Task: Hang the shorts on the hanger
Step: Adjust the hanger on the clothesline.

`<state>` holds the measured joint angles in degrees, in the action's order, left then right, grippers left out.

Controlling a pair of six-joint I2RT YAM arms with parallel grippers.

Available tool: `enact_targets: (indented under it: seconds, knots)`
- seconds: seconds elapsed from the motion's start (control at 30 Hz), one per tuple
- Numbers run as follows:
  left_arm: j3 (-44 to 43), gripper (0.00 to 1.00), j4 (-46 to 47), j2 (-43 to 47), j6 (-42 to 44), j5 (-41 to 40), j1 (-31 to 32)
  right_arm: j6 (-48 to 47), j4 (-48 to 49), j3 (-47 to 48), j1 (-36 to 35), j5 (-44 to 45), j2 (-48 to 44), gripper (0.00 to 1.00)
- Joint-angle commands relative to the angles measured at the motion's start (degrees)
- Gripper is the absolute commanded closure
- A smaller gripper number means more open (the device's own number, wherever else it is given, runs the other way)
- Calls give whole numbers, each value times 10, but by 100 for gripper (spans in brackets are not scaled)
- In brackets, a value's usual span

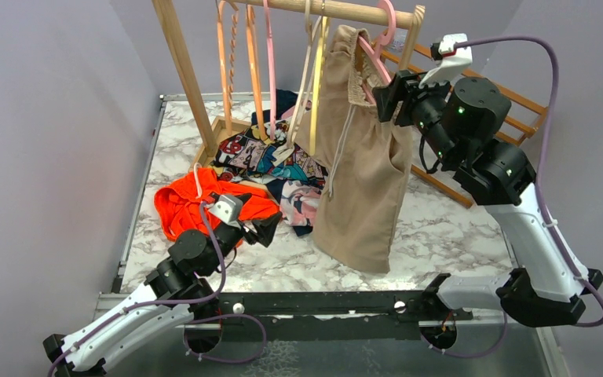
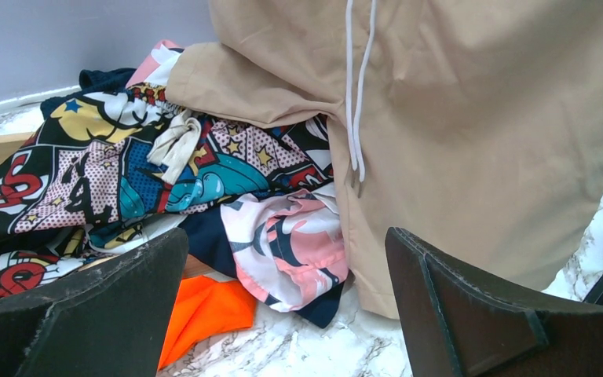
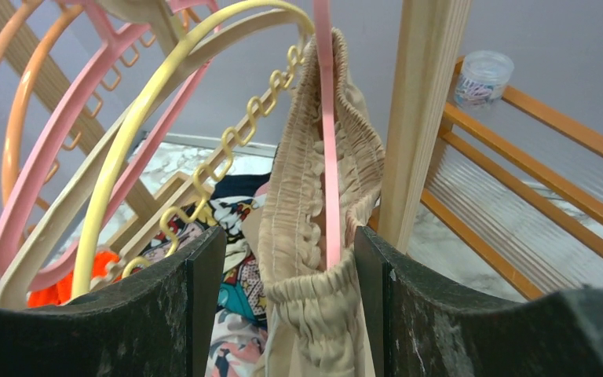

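The beige shorts [image 1: 361, 173] hang from the pink hanger [image 1: 382, 38], whose hook sits over the wooden rail [image 1: 338, 9]. Their leg hems hang above the table. My right gripper [image 1: 387, 98] is open, its jaws either side of the waistband's right end. In the right wrist view the gathered waistband [image 3: 306, 236] and the pink hanger arm [image 3: 327, 133] run between the fingers of that gripper [image 3: 289, 236]. My left gripper [image 1: 263, 228] is open and empty, well above the table. In its wrist view this gripper [image 2: 286, 236] faces the shorts [image 2: 479, 141] and their white drawstring [image 2: 355, 102].
Orange, yellow and another pink hanger [image 1: 269, 63] hang on the rail to the left. A comic-print cloth [image 1: 275, 161] and a bright orange garment [image 1: 188, 200] lie on the marble table [image 1: 455, 228]. A wooden slatted rack [image 1: 518, 102] stands at the back right, with a small plastic tub [image 3: 483, 75] on it.
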<state>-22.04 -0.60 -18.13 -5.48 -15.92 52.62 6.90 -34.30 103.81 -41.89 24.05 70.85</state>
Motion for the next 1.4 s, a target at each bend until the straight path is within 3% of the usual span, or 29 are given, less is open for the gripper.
enact_targets:
  seconds: [0.0,0.4,0.57,0.97,1.37]
  knots:
    - [-10,1,0,8,8,-2,1,-27,31,34,2,65,23,37]
    - [-12,1,3,2,14,18,1,-50,8,57,2,114,82,37]
    - [-14,1,3,4,14,24,2,-45,-6,67,2,124,94,51]
    - [-12,1,4,17,12,24,1,-44,-20,67,2,154,86,97]
    - [-12,1,4,16,14,22,2,5,-38,68,2,174,72,99]
